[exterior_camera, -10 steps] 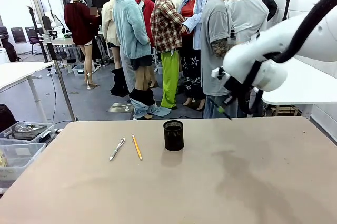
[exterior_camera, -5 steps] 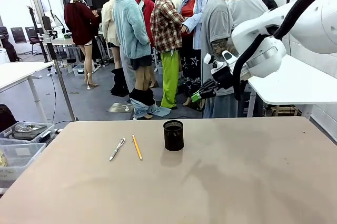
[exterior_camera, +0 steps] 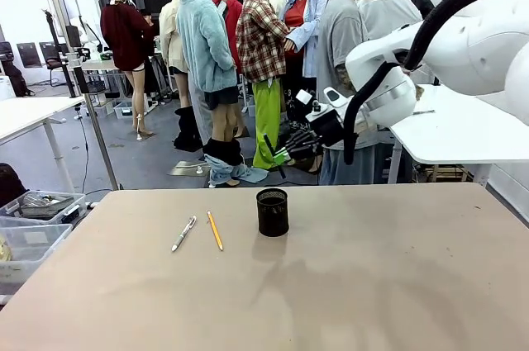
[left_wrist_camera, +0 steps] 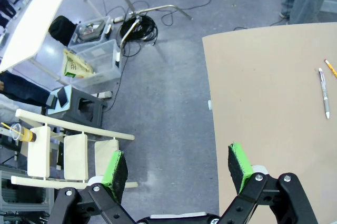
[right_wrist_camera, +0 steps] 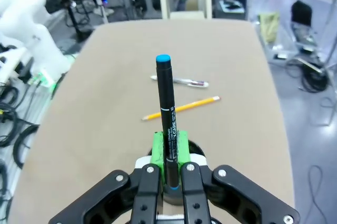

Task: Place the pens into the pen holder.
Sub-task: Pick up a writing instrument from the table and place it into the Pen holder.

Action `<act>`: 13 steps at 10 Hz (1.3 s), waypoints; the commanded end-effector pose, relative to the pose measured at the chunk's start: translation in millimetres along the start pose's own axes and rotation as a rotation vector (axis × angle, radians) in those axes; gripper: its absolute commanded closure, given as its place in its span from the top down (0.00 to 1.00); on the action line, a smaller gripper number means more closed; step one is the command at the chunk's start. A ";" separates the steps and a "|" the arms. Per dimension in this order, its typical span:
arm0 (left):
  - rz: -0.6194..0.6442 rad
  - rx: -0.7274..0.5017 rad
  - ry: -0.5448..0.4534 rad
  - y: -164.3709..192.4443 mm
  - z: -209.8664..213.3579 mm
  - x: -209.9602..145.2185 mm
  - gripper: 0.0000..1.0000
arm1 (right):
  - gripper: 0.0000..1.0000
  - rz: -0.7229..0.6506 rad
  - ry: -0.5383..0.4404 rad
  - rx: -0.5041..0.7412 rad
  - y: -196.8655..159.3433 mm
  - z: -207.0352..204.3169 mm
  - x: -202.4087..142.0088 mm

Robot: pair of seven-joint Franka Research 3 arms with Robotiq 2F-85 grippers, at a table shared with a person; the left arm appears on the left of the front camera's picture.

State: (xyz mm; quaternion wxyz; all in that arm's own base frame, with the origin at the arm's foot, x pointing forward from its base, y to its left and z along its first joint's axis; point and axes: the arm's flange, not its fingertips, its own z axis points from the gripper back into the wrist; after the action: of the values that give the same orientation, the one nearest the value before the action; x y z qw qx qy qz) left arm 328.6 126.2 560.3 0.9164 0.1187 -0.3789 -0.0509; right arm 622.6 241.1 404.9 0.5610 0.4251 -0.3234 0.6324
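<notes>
The black mesh pen holder (exterior_camera: 272, 211) stands mid-table. Left of it lie a white-silver pen (exterior_camera: 183, 233) and a yellow pencil (exterior_camera: 215, 230). My right gripper (exterior_camera: 285, 153) hangs in the air above the holder, slightly beyond it, shut on a black pen with a blue cap (right_wrist_camera: 167, 105). In the right wrist view that gripper (right_wrist_camera: 169, 147) points down at the table, with the white-silver pen (right_wrist_camera: 181, 81) and pencil (right_wrist_camera: 181, 107) beyond it. My left gripper (left_wrist_camera: 177, 167) is open and empty, hovering over the table's left edge, far from the white-silver pen (left_wrist_camera: 323, 93) and pencil (left_wrist_camera: 330, 68).
The tan table (exterior_camera: 372, 285) is bare around the holder. A person in a grey T-shirt (exterior_camera: 343, 45) stands at the far side. Plastic bins (exterior_camera: 33, 219) sit on the floor at the left, and a white table (exterior_camera: 463, 132) stands at the right.
My right arm has swung left and risen, bringing its shut gripper and the black pen over the holder. The pens on the table have not moved.
</notes>
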 end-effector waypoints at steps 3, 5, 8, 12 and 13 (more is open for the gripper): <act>0.006 0.017 0.007 -0.9 0.6 -0.6 1.00 | 0.00 -0.040 -0.011 0.063 -23.1 -22.3 -7.3; 0.006 0.017 0.007 -0.9 0.6 -0.6 1.00 | 0.00 -0.030 0.063 0.046 -38.2 -36.6 -11.8; 0.006 0.017 0.007 -0.9 0.6 -0.6 1.00 | 0.00 -0.090 0.103 0.117 -42.0 -50.1 -30.1; 0.006 0.017 0.007 -0.9 0.6 -0.6 1.00 | 0.00 -0.127 0.115 0.126 -38.5 -49.7 -50.0; 0.006 0.017 0.007 -0.9 0.6 -0.6 1.00 | 0.02 -0.130 0.117 0.132 -36.8 -49.4 -52.8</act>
State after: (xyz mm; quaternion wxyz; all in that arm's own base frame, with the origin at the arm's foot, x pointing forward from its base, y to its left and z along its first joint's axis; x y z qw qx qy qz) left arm 328.6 126.2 560.3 0.9164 0.1187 -0.3789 -0.0508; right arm 649.6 269.6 332.4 0.5889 0.4390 -0.2337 0.6370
